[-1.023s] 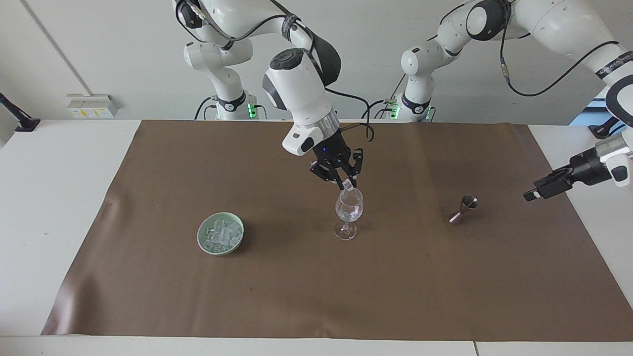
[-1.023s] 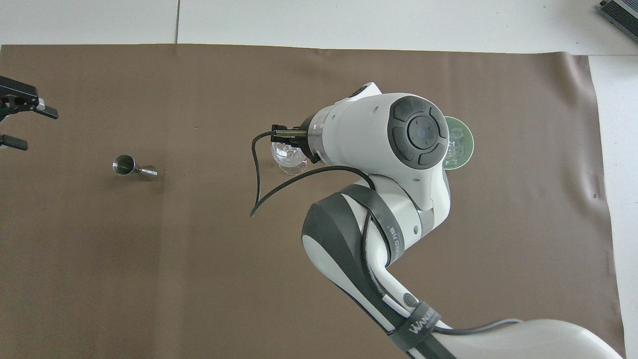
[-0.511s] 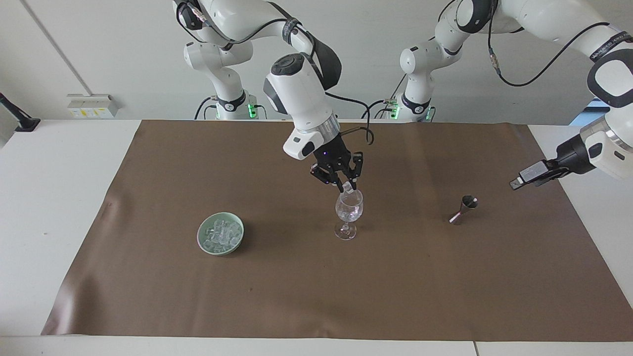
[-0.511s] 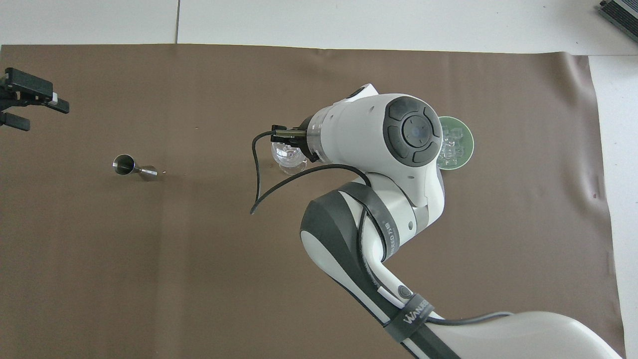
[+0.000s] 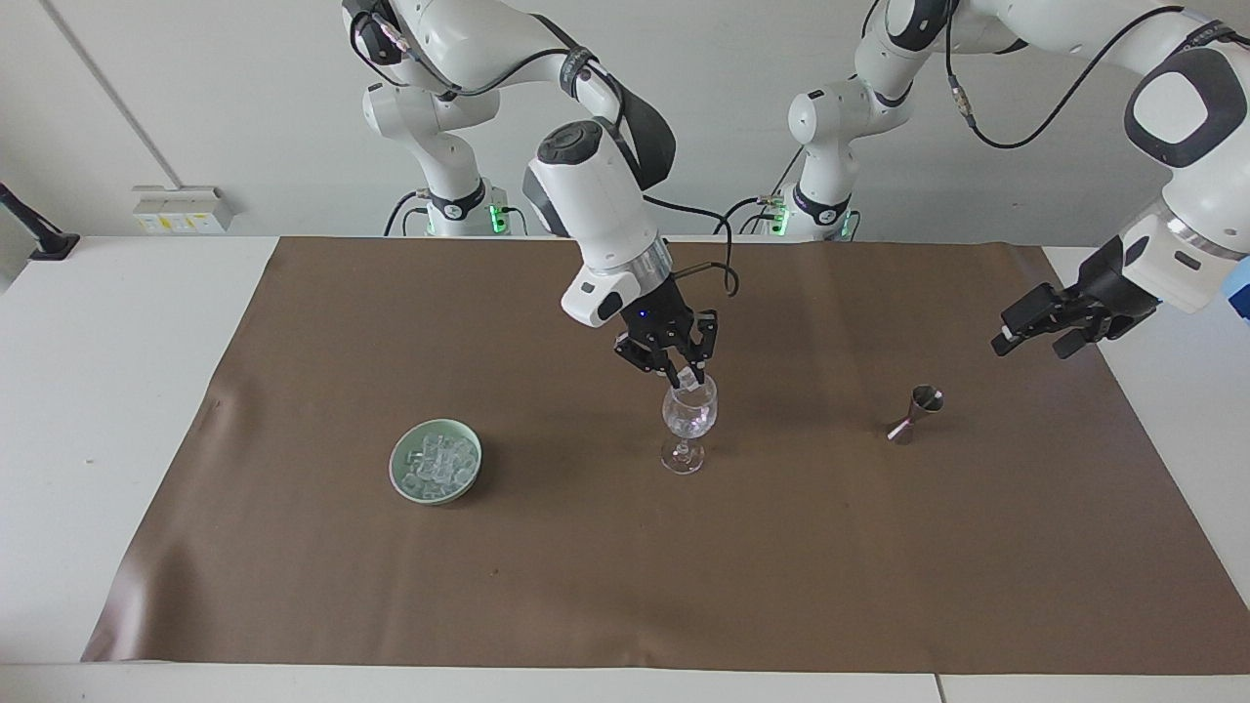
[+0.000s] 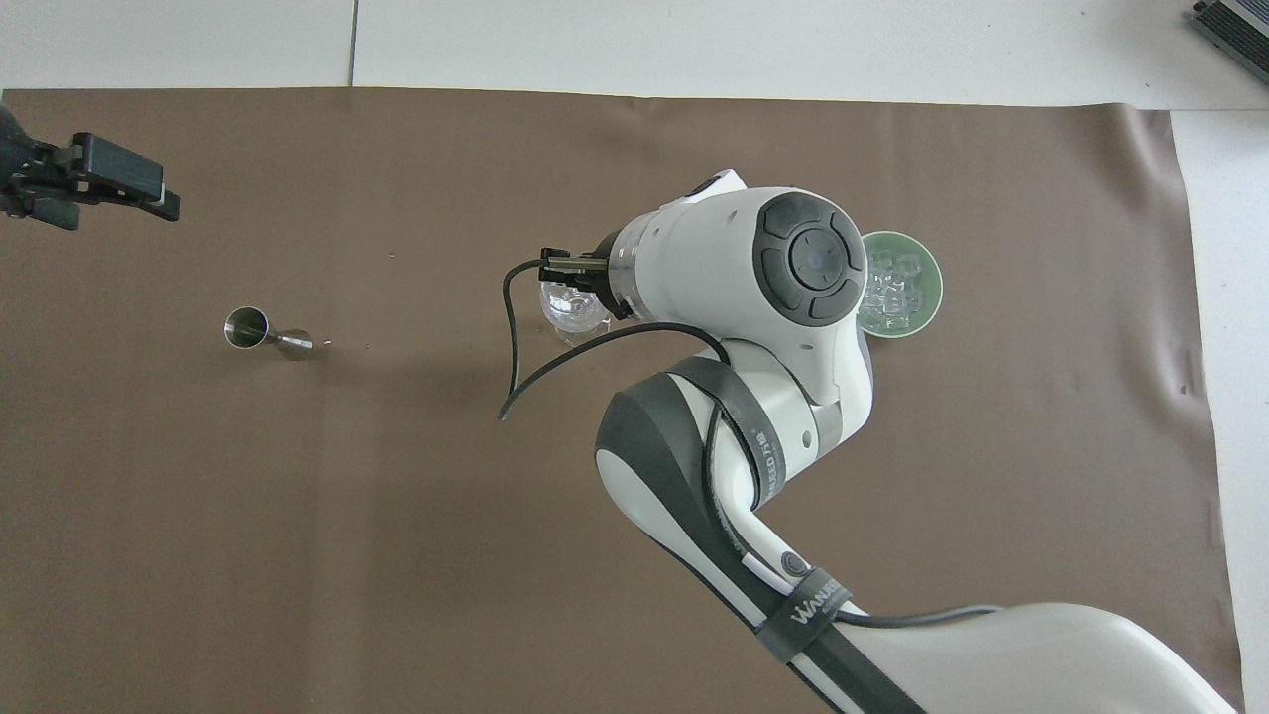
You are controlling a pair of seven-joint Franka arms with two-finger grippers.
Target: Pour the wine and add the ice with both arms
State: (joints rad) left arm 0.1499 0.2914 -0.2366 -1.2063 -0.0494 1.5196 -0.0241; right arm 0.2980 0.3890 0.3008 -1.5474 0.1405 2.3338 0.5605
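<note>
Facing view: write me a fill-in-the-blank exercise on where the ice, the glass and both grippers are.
1. The right gripper holds an ice cube over the ____.
2. The remaining ice lies in a green ____.
3. The left gripper, hanging near the steel jigger, holds ____.
4. The jigger lies toward the ____ arm's end of the table.

Missing words: wine glass; bowl; nothing; left

- Two white jointed arms point(image 5: 596, 210), glossy shells, dark grey joint caps and black rings.
- Silver wrist bands above black two-finger grippers point(image 5: 684, 376).
- Loose black cables point(image 6: 555, 367) along the links.
- Black strap with white lettering point(image 6: 808, 620), lower right of overhead view.
- Green lights on both bases point(image 5: 498, 217), top of facing view.
</note>
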